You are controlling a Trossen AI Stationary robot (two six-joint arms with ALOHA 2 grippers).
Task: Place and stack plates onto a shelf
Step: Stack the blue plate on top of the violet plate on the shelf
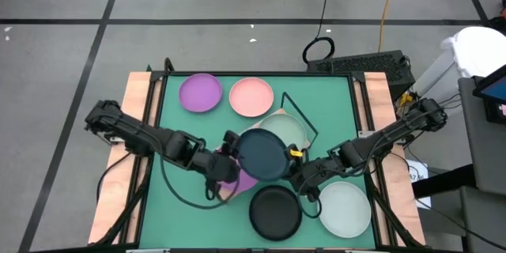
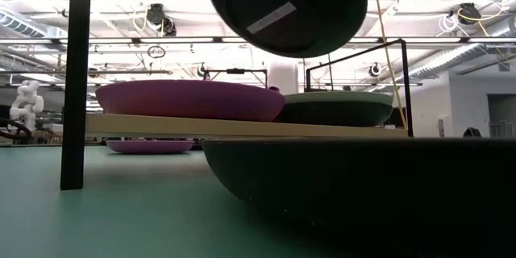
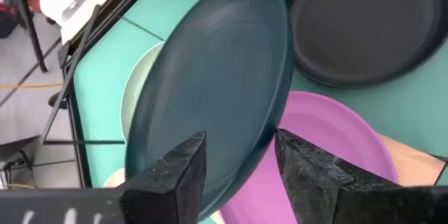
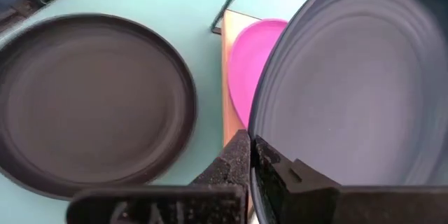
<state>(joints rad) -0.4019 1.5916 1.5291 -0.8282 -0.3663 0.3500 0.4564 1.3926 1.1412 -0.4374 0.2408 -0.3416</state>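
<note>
Both claws are at opposite rims of the teal plate (image 1: pixel 263 155): the left claw (image 1: pixel 230 149) closing on its 9 o'clock edge, the right claw (image 1: pixel 300 168) closed on its 4 o'clock edge. The plate hangs tilted above the shelf (image 1: pixel 231 191), over the purple plate (image 1: pixel 243 180) and mint plate (image 1: pixel 286 126) already lying there. To do this well, level it first, centre it over one plate, lower both arms together, then release evenly. The black plate (image 1: pixel 276 211) waits on the desk (image 1: pixel 170 213) at 6 o'clock.
</note>
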